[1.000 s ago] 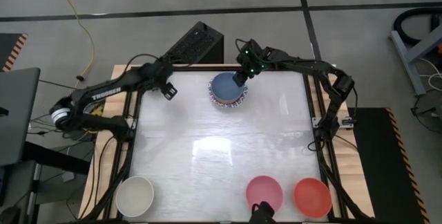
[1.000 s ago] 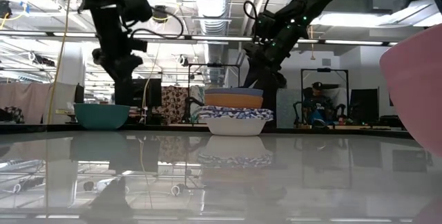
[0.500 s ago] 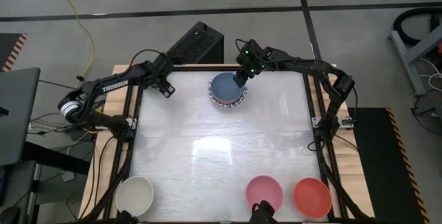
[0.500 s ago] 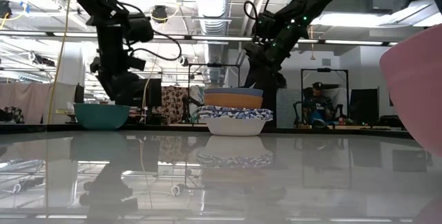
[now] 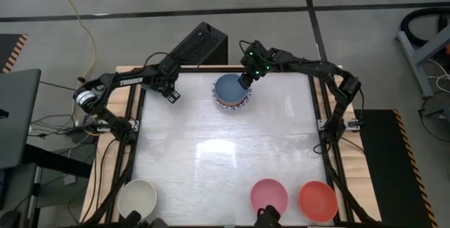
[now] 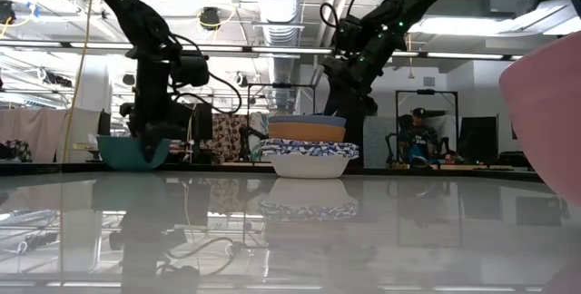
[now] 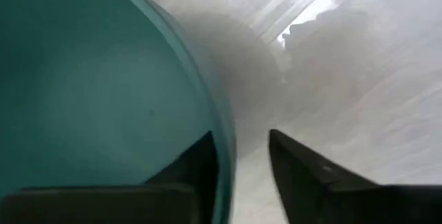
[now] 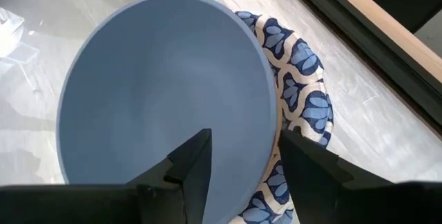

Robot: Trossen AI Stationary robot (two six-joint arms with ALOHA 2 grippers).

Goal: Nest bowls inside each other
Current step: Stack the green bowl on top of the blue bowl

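Teal bowl (image 7: pixel 97 92) rim sits between left pincer (image 7: pixel 242 158) fingers, not clamped.
Right pincer (image 8: pixel 242 155) straddles blue bowl (image 8: pixel 159 86) rim, fingers apart.

- High view looked straight down from above, far enough back to take in the whole bench (image 5: pixel 225 150), both arms and the surrounding floor.
- Low view sat at bench-top height, facing level across the glossy surface into the room; a pink bowl (image 6: pixel 545 112) stood very close to the lens at the picture's right edge.
- Left wrist view looked past its own jaws, very near the teal bowl (image 7: pixel 90 92), the rim between them.
- Right wrist view looked down past its own jaws onto the blue bowl (image 8: pixel 162 89), close.
- High and low views shared the bowl stack (image 5: pixel 232 92) (image 6: pixel 309 149); right wrist view shared its top.
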